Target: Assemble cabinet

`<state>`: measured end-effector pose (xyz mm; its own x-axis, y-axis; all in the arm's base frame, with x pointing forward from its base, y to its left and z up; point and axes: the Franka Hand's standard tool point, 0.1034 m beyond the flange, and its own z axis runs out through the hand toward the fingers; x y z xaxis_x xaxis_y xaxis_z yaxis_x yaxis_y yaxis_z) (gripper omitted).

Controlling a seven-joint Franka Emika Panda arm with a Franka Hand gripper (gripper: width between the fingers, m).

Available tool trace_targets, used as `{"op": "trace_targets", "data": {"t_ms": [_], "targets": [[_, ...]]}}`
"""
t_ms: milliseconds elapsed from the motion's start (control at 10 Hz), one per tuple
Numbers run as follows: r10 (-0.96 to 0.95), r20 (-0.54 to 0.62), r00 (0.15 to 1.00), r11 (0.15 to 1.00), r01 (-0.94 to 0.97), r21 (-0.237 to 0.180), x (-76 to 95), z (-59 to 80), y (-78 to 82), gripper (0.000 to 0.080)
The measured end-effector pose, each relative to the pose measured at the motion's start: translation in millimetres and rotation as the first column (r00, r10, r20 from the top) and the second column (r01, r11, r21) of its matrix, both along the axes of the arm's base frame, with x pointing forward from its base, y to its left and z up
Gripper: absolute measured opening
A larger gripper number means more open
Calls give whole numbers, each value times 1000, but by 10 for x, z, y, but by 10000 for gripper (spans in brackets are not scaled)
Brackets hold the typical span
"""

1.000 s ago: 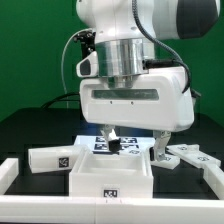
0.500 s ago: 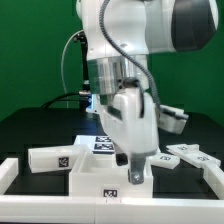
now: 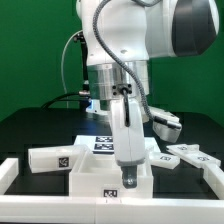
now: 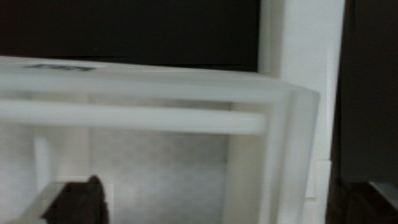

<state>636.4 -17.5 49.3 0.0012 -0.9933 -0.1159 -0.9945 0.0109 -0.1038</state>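
Wrist view shows the tool [image 4: 231,200] parted astride the cabinet [image 4: 160,110] wall, gripping nothing.

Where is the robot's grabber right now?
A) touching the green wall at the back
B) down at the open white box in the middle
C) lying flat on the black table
B: the gripper reaches down to the cabinet box, and the wrist view shows its jaws apart on either side of one of the box's walls, nowhere near the green backdrop.

The fingers [image 3: 128,178] hang low at the top edge of the white cabinet [image 3: 92,182]
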Motion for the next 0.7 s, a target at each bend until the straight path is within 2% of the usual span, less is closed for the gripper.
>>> {"op": "trace_targets", "data": {"t_ms": [100, 200, 300, 400, 500, 700], "targets": [[0, 0, 1000, 1000, 0, 0, 0, 0, 0, 550], [0, 0, 1000, 1000, 0, 0, 0, -1, 1, 323], [0, 0, 1000, 1000, 0, 0, 0, -1, 2, 180], [2, 0, 1000, 1000, -2, 0, 0, -1, 17, 180], [0, -2, 1000, 1000, 0, 3, 1, 2, 76, 86], [0, -6, 1000, 1000, 0, 6, 0, 0, 275, 87]]}}
